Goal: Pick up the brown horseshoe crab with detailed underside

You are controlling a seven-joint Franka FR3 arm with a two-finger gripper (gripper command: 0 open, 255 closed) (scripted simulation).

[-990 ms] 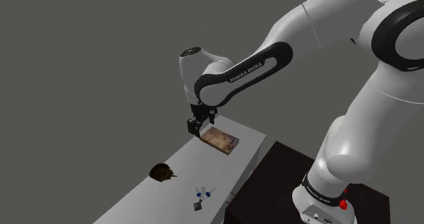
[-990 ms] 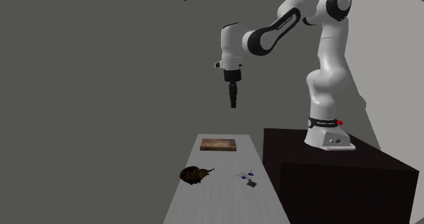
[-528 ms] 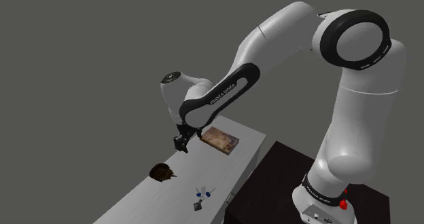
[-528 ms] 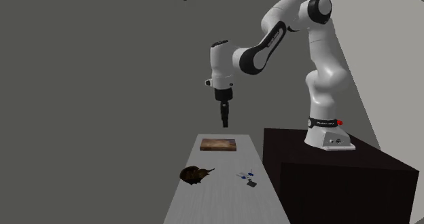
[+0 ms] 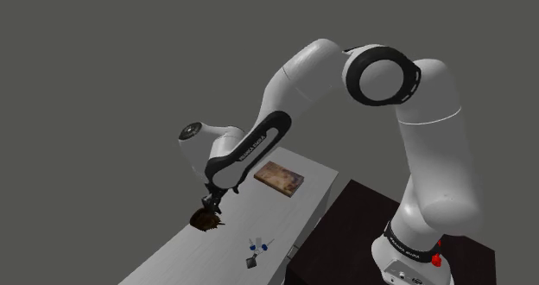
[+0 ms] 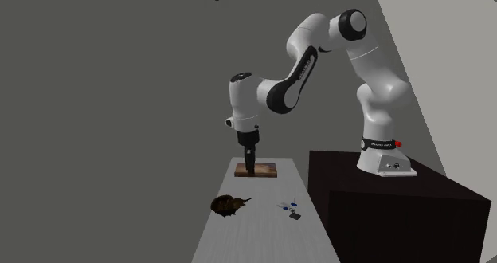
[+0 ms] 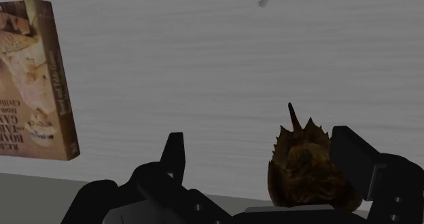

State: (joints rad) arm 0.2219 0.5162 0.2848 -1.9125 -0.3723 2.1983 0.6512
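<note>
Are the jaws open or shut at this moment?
Open. In the wrist view the gripper has its two black fingers standing apart, with the brown horseshoe crab still below them.

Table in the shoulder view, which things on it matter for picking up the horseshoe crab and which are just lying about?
For the job:
- brown horseshoe crab
- gripper, open, with the crab still below its fingers

Just lying about:
- flat brown printed box
- small blue and grey bits near the edge of the table
</note>
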